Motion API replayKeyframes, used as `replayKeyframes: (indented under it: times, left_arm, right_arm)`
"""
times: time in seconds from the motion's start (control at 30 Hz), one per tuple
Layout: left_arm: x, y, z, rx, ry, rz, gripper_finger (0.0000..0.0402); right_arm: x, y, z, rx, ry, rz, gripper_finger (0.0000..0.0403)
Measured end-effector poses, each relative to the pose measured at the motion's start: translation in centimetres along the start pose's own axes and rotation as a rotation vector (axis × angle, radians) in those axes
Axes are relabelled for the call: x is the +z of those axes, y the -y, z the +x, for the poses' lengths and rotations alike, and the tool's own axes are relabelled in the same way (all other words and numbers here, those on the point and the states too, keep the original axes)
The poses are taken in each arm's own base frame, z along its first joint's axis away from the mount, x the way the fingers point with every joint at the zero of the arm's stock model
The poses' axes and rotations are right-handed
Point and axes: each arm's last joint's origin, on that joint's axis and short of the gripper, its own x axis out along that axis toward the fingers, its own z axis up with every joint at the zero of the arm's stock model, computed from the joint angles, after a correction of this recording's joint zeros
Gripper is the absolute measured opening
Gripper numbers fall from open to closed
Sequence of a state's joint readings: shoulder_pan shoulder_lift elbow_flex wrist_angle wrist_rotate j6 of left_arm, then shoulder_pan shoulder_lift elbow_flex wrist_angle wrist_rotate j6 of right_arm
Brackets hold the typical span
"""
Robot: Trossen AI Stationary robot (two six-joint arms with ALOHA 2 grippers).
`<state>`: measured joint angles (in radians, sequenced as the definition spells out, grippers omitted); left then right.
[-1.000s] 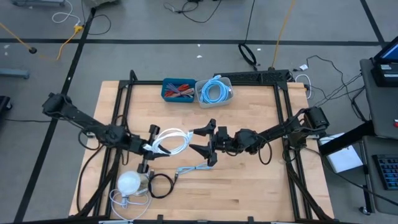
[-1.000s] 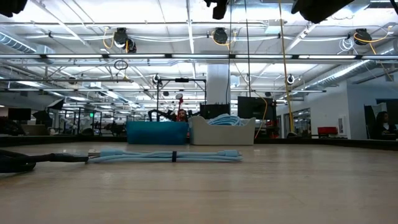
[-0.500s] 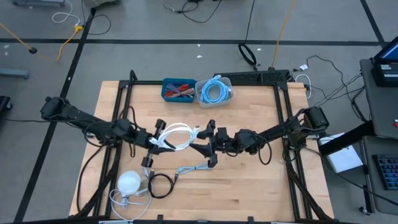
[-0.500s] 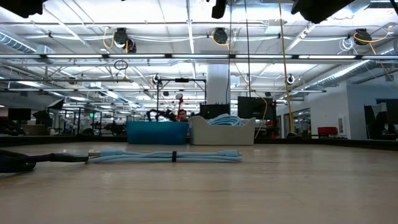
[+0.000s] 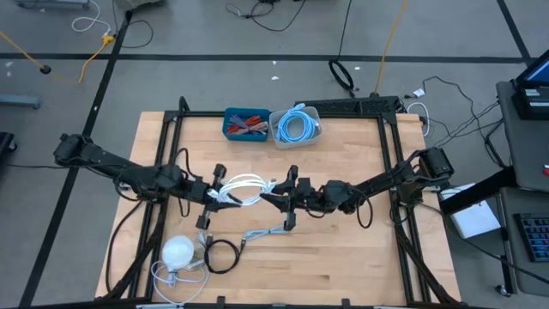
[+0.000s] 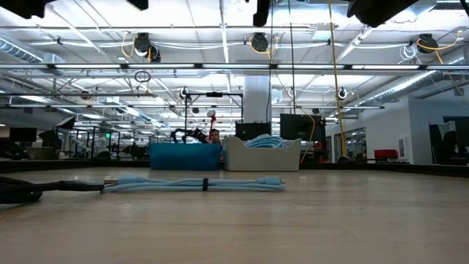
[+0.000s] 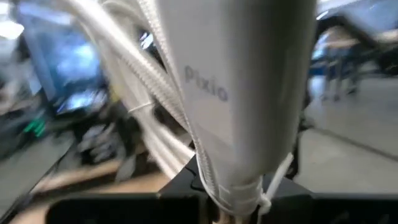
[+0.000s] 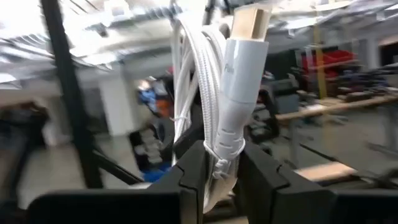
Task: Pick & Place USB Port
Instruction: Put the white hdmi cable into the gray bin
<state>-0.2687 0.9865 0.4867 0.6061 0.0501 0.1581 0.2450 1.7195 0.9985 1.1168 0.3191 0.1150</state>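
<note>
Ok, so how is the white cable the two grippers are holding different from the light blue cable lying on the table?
The white cable hangs in the air between the left gripper and the right gripper, each shut on one end; the light blue cable lies flat on the table, untouched. The white one forms a loose loop, the blue a narrow straight bundle. Both are coiled USB cables.

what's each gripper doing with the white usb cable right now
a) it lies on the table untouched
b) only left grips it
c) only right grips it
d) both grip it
d: the left gripper and the right gripper both clamp the coiled white USB cable, held between them above the table.
</note>
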Motion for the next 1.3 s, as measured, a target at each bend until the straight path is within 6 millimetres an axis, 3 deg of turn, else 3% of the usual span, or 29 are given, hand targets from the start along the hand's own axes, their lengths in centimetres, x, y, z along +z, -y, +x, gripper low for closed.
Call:
replayKeyframes:
  times: [0.2, 0.33, 0.5, 0.67, 0.87, 1.07, 1.3]
  left_arm:
    - [0.3, -0.7, -3.1, 0.202, -0.277, -0.048, 0.0143]
    - [2.9, -1.3, -4.3, 0.234, -0.341, -0.065, 0.0197]
    - [7.6, -2.1, -4.8, 0.260, -0.291, -0.035, 0.0215]
    - [9.7, -3.1, -3.6, 0.183, -0.438, -0.027, 0.0217]
    - [8.7, -5.1, 0.4, -0.019, -0.741, -0.139, 0.0218]
    - [7.4, -7.0, 3.7, -0.083, -0.882, -0.207, 0.0218]
    - [7.6, -8.2, 4.0, -0.099, -0.895, -0.247, 0.0218]
  right_arm:
    - [-1.5, -1.2, -0.7, -0.097, -0.140, -0.053, 0.0056]
    - [-2.1, -1.8, -1.2, -0.117, -0.205, -0.041, 0.0056]
    - [-2.6, -2.6, -1.5, -0.079, -0.244, -0.022, 0.0056]
    - [-2.9, -2.5, -1.6, -0.088, -0.275, 0.015, 0.0056]
    - [-3.2, -2.3, -1.7, -0.089, -0.310, 0.045, 0.0056]
    - [-3.4, -2.1, -1.7, -0.103, -0.333, 0.031, 0.0056]
    - [-4.8, -1.6, -2.4, -0.173, -0.476, -0.010, 0.0056]
